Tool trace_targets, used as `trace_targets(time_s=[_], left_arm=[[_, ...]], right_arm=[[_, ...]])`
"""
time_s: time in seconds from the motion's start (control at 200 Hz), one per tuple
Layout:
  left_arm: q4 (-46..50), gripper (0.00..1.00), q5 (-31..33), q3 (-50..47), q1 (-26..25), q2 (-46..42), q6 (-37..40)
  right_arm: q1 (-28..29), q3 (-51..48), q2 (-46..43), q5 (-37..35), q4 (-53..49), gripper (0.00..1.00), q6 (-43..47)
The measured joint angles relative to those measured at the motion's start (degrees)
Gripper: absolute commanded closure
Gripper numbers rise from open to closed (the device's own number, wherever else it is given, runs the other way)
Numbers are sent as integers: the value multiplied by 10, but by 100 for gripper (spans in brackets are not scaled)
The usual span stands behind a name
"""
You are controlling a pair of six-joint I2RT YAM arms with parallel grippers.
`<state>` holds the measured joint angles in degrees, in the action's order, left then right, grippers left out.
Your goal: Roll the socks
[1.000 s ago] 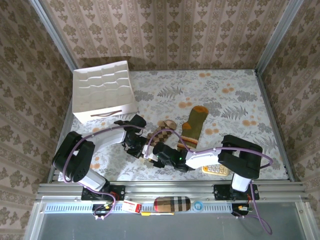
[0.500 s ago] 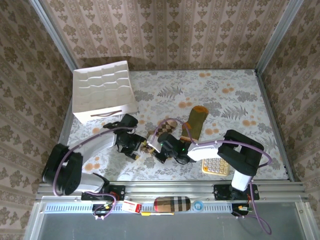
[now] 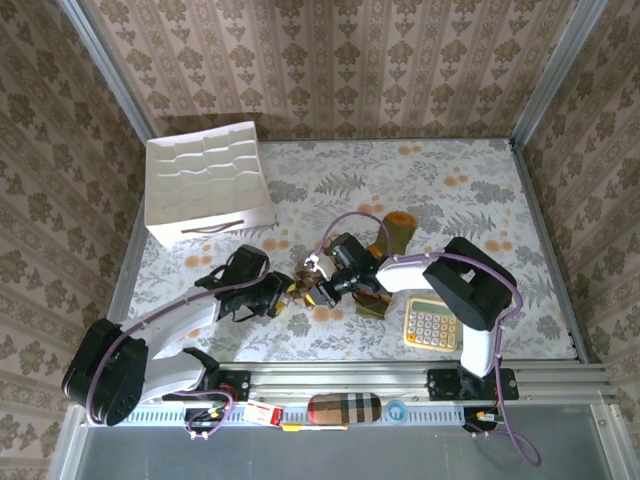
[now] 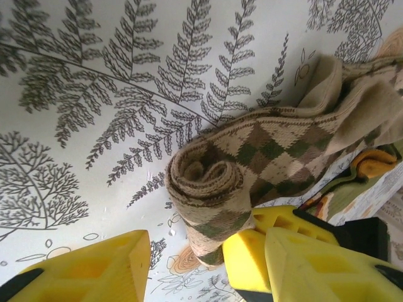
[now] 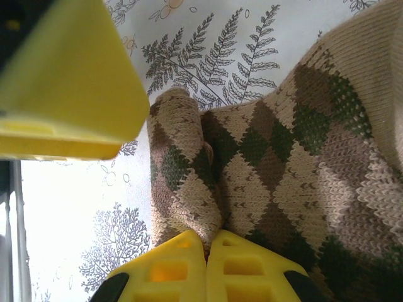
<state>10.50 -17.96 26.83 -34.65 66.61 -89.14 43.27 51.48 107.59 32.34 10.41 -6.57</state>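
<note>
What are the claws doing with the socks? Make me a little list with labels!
argyle sock: one end rolled up, the rest unrolled
green sock: lying unrolled beside the argyle sock
left claw: open, right at the rolled end
right claw: shut, tips touching the argyle sock
calculator: near edge, right side
box: white, far left corner
</note>
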Motion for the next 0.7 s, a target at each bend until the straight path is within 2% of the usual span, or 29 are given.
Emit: trace_targets(time_s=[0.425,0.5,0.625,0.665,0.7], left_arm=[[-92,60,2,-14,-5,66,-13],[-99,69,2,-12,-5,87,-11],[-75,93,0,14,-5,112,-9],[-60,100,0,27,-5,119,-5],[-43,100,0,38,-5,123,-2]], right_arm=[[-19,36,29,50,-46,100,-21],[-21,40,33,56,-51,100,-23],[-22,45,35,59,-61,100,-22],[-22,47,35,58,-66,96,-17],[-22,48,35,58,-68,92,-11]])
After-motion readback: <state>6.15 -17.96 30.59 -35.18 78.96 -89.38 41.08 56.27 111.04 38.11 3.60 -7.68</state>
